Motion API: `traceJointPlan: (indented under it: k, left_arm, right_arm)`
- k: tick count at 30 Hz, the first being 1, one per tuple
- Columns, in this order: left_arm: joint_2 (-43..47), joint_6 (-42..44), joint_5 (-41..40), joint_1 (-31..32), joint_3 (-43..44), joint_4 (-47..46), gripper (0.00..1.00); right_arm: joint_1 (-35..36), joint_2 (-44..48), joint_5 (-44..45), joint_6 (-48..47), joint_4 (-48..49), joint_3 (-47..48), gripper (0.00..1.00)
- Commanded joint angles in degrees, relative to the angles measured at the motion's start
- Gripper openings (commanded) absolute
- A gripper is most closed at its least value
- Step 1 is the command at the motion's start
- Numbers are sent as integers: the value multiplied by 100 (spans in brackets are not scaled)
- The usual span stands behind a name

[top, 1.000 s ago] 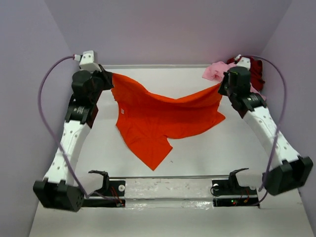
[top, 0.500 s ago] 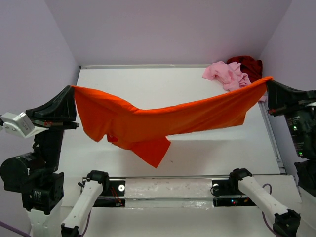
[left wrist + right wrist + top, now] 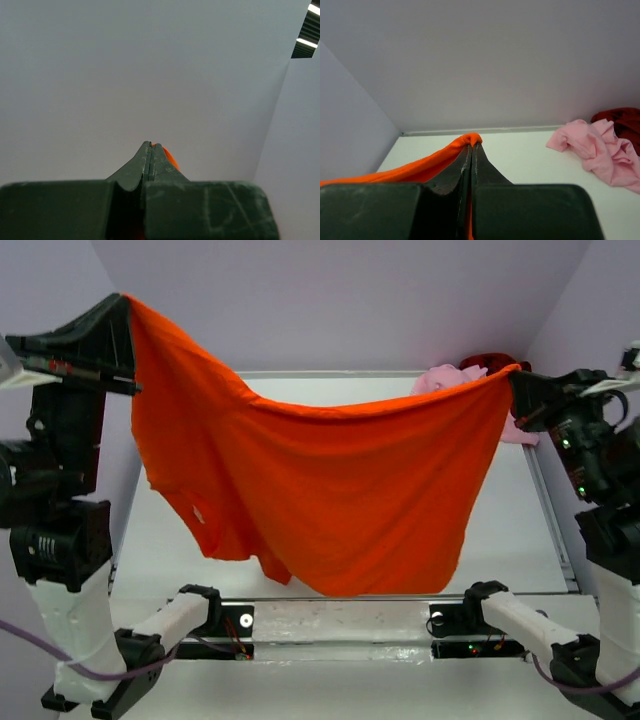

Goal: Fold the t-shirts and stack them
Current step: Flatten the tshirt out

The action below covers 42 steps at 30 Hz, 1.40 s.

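Note:
The bright orange t-shirt (image 3: 320, 490) hangs spread in the air between both arms, high over the white table (image 3: 510, 530). My left gripper (image 3: 124, 302) is shut on its upper left corner. A sliver of the orange t-shirt (image 3: 170, 158) peeks past the left gripper (image 3: 150, 145) in the left wrist view. My right gripper (image 3: 514, 374) is shut on the upper right corner, and the orange t-shirt's edge (image 3: 420, 167) bunches at the right gripper's tips (image 3: 471, 144). The light pink t-shirt (image 3: 600, 150) and dark red t-shirt (image 3: 622, 120) lie crumpled at the table's far right corner.
Purple-grey walls enclose the table on three sides. A rail with both arm bases (image 3: 350, 625) runs along the near edge. The hanging shirt's lower hem reaches down near that rail.
Both arms have risen, lifting the orange t-shirt off the table. It went from a sagging band to a wide hanging sheet.

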<state>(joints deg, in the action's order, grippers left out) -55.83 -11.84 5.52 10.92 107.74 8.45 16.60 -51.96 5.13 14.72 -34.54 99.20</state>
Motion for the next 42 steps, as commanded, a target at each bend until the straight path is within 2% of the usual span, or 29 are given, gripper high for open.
traceJointPlan:
  k: [1,8,14,21,27,34,35,37,40,42]
  left_arm:
    - [-875,120,19,121,1149,-45,0]
    - [-1114,190,160,174,1469,-54,0]
    - [-745,287,125,420,1162,43,0]
    - [107,322,-16,525,442,148,0]
    - [196,130,107,605,607,184,0]
    - [-541,-47,99,762,1284,157,0]
    - [-978,5,-6,798,1415,183,0]
    - [-1297,119,-138,807,1530,236,0]
    - [-1904,286,-437,754,1469,228,0]
    - [-2272,243,-167,449,1092,-43,0]
  right_arm:
    - [19,-182,59,-22,474,-374,0]
    - [19,107,24,-101,501,-682,0]
    - [19,634,-29,-128,221,-964,0]
    - [19,1206,-82,-13,-350,-753,0]
    - [19,1303,-267,154,-623,-612,0]
    - [19,1163,-13,101,-379,-981,0]
    - [19,1014,84,197,-308,-1060,0]
    - [19,847,173,320,-150,-1174,0]
    - [19,408,471,479,289,-1517,0]
    - [19,-65,822,558,615,-1763,0]
